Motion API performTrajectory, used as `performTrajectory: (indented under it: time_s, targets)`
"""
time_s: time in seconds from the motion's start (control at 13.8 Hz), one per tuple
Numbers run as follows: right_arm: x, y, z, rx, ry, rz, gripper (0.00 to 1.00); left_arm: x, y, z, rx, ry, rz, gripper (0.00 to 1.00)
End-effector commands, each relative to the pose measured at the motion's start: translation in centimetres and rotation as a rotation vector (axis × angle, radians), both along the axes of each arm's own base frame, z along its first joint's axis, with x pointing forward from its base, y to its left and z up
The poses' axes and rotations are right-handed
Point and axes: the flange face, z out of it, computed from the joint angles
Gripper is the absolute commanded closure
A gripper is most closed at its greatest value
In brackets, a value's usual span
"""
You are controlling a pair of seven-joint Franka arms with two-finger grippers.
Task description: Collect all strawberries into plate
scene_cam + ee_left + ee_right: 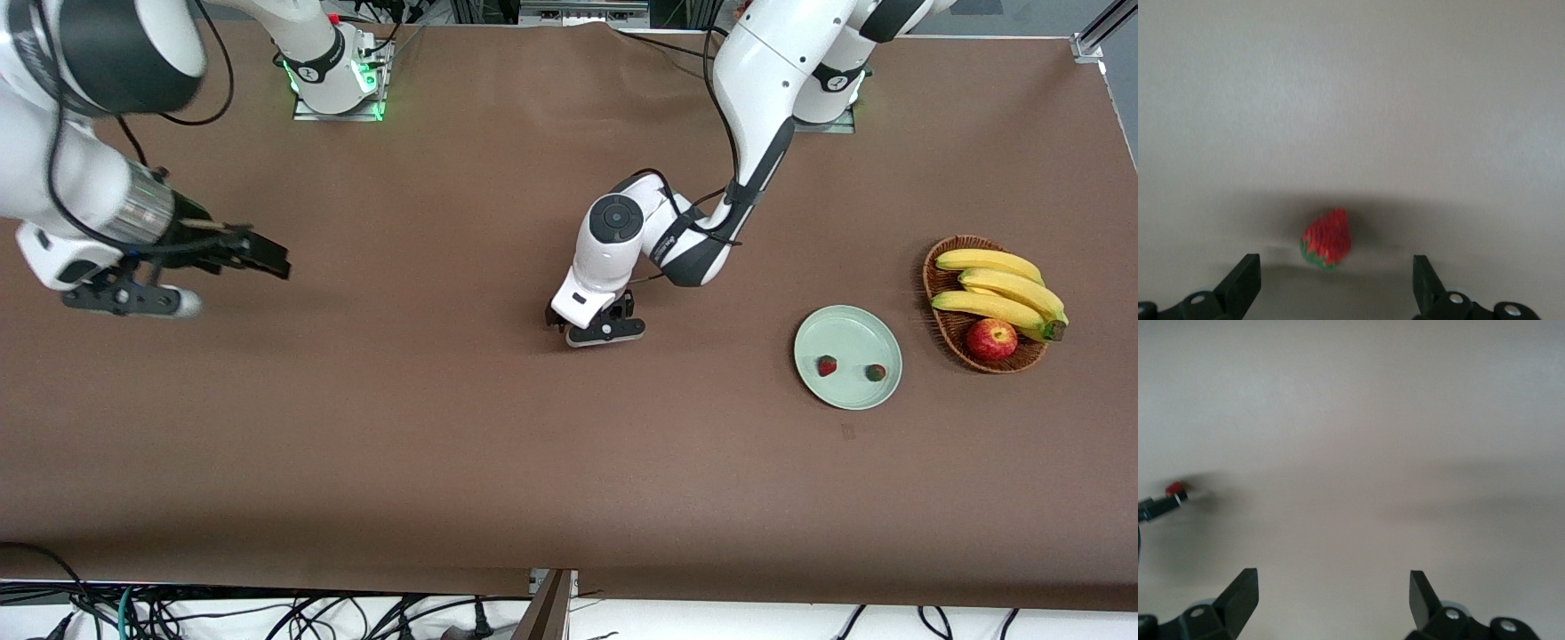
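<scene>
Currently, scene: a brown table [444,427] with two robot arms based along its top edge
Plate: a pale mint-green plate [847,333] lies toward the left arm's end of the table, beside a wicker basket [944,327]
Strawberries in plate: two strawberries, one [828,365] and another [877,372], lie in the part of the plate nearest the front camera, apart from each other
Third strawberry: one strawberry [1327,239] lies on the bare table near its middle, well apart from the plate; the left arm hides it in the front view
Left gripper: the left gripper [605,327] is low over the middle of the table, fingers spread wide and holding nothing; the berry lies between the two fingertips, touching neither, likely lined up for a pinch
Right gripper: the right gripper [258,253] hangs over the right arm's end of the table, fingers wide apart and empty; this arm is drawing back toward its base, clear of the work
Basket: it holds bananas [1000,289] and a red apple [991,339], which are not part of the task
Progress: judged two of three collected, the last not yet gripped
</scene>
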Motion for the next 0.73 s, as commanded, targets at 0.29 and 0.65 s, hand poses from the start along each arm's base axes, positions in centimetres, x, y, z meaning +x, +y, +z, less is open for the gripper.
performTrajectory:
  time_s: [0.29,0.65]
  targets:
    - [-5.6,-2.4,0.3,-0.023,-0.026,0.054,0.00,1.0,-0.4,-1.2,0.050,-0.049,-0.048,0.47]
    - [-5.4,-2.1,0.1,-0.062,-0.057,0.080,0.00,0.3,-0.3,-1.8,0.054,0.002,-0.018,0.85]
